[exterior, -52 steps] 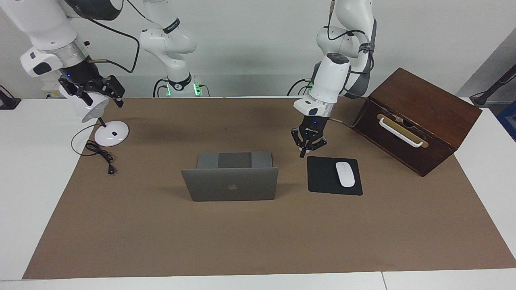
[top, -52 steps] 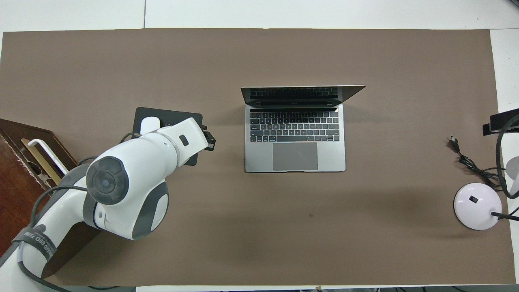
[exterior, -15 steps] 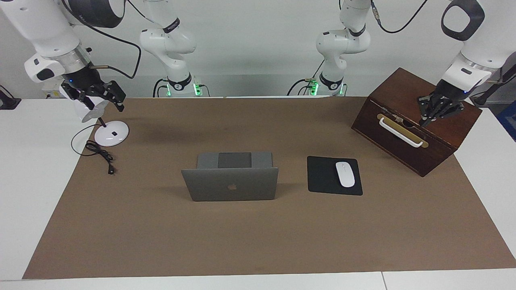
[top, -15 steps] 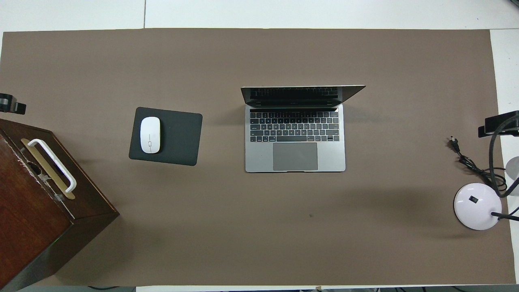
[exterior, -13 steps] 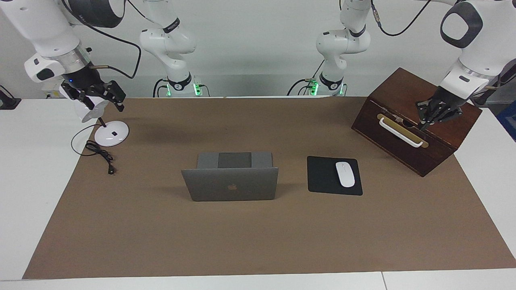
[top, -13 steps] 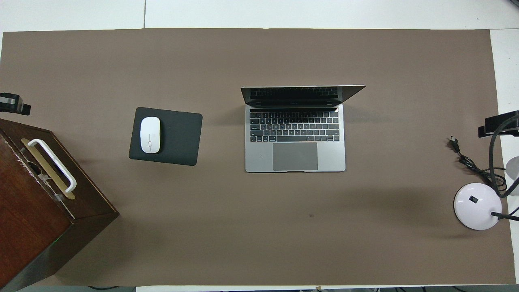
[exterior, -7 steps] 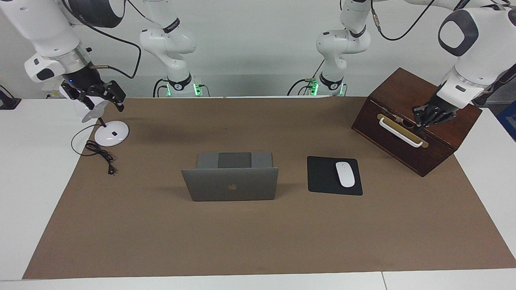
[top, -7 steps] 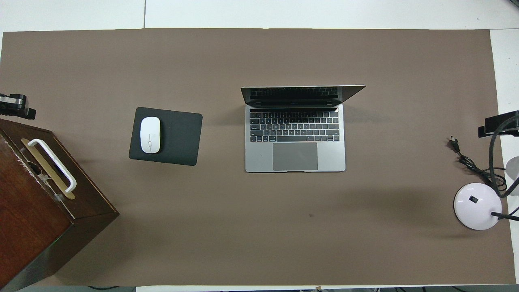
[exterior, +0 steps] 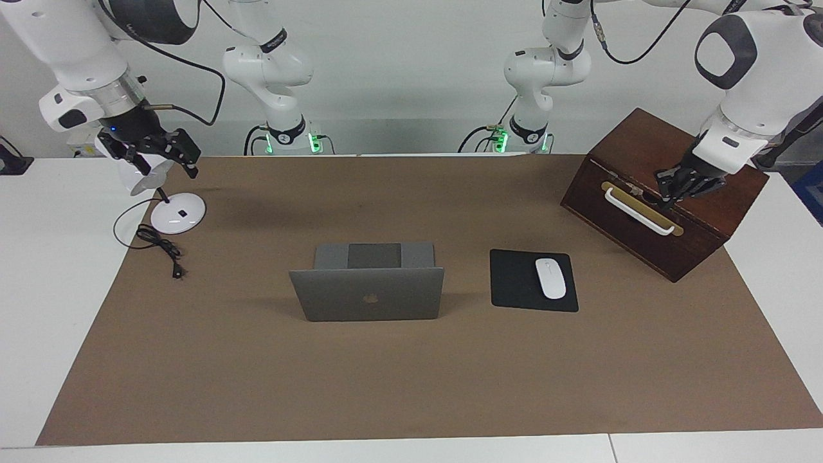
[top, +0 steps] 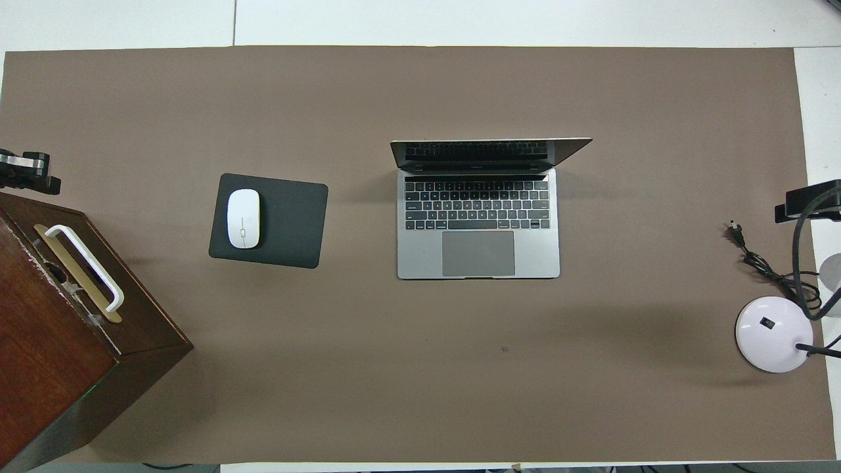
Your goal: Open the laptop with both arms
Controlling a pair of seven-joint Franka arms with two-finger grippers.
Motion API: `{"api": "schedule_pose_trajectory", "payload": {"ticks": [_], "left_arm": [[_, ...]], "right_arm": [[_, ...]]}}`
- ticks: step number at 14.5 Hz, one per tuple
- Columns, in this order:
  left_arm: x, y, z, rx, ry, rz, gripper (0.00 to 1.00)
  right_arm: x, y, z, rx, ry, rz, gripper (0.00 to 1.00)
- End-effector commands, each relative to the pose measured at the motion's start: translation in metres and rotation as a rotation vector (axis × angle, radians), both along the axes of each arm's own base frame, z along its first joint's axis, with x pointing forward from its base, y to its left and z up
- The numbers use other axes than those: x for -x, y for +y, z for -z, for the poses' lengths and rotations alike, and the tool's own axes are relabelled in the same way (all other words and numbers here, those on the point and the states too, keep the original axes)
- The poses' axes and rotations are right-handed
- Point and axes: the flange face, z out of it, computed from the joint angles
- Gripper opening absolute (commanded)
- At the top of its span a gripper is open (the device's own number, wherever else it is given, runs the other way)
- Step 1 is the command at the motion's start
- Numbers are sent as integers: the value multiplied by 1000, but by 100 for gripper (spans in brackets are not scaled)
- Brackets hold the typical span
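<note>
The silver-grey laptop [exterior: 368, 294] stands open in the middle of the brown mat, its lid upright and its keyboard [top: 478, 205] facing the robots. Nothing touches it. My left gripper [exterior: 664, 204] hangs shut high over the mat, beside the wooden box [exterior: 681, 161], and holds nothing. In the overhead view only its tip [top: 26, 172] shows at the frame's edge. My right gripper [exterior: 164, 166] hangs open beside the white lamp's head [exterior: 144, 177], away from the laptop.
A black mouse pad [exterior: 517, 283] with a white mouse [exterior: 551, 278] lies beside the laptop toward the left arm's end. The white desk lamp's base [exterior: 178, 213] and its black cable [exterior: 161, 247] sit at the right arm's end.
The left arm swung from beside the mouse pad out to the wooden box, and in the last second its gripper crept toward the mouse pad. The right arm and the laptop have not moved.
</note>
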Motion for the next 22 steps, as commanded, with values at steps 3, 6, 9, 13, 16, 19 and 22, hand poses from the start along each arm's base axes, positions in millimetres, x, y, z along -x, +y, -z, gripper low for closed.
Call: {"api": "schedule_pose_trajectory", "payload": {"ticks": [3, 6, 9, 13, 16, 19, 22], "left_arm": [[2, -5, -13, -28, -9, -14, 32], [3, -5, -17, -29, -24, -65, 100], [5, -5, -19, -33, -31, -62, 100], [12, -7, -21, -35, -34, -60, 100], [14, -7, -24, -35, -38, -60, 100], [16, -10, -28, -34, -46, -48, 100], [18, -13, -28, -33, -40, -44, 100]], "right_arm": [[6, -4, 0, 12, -22, -7, 100], [6, -3, -1, 12, -25, -10, 100], [6, -3, -1, 14, -25, -10, 100], [6, -3, -1, 13, -27, -10, 100], [6, -3, -1, 13, -27, -10, 100], [6, -3, -1, 13, -27, -10, 100], [6, -4, -1, 13, -27, -10, 100]]}}
